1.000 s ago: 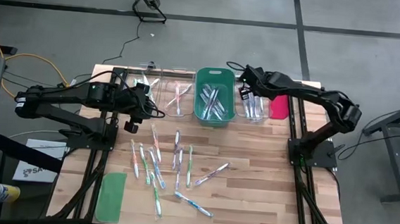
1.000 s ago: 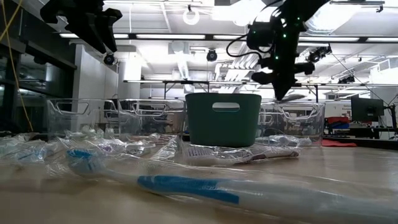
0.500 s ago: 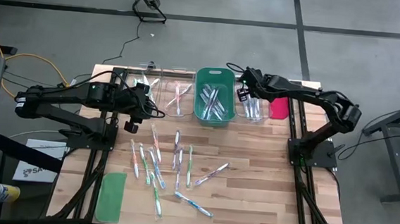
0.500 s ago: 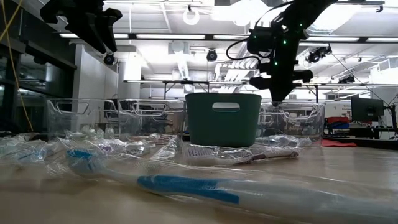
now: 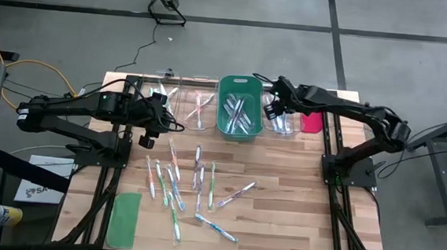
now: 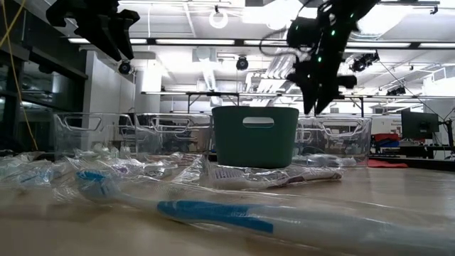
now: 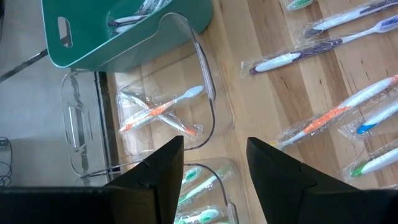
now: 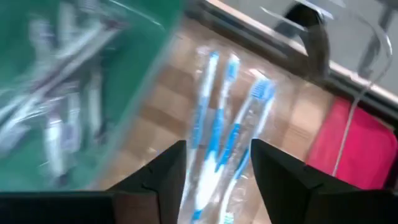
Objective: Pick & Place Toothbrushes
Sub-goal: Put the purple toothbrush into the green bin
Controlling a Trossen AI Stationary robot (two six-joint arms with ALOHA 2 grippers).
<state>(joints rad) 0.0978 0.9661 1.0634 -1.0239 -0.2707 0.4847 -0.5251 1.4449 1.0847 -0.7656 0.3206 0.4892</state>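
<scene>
Several wrapped toothbrushes (image 5: 180, 186) lie loose on the wooden table. More fill the green bin (image 5: 237, 126). A clear bin (image 5: 283, 131) holds blue toothbrushes (image 8: 216, 118). Another clear bin (image 7: 205, 93) holds orange ones (image 7: 155, 113), and a third holds green ones (image 7: 199, 184). My right gripper (image 8: 217, 152) hangs open above the blue-brush bin (image 6: 341, 139), with nothing between its fingers. My left gripper (image 7: 214, 149) hovers open and empty above the clear bins at the table's far left (image 5: 161, 107).
A flat red lid (image 5: 312, 120) lies right of the blue-brush bin. A flat green lid (image 5: 124, 219) lies near the table's front left corner. Bare wood shows at the table's right half (image 5: 297, 201).
My right gripper has moved level over the blue-brush bin, drifting a little toward the green bin, and its fingers have opened from shut. My left arm has kept still.
</scene>
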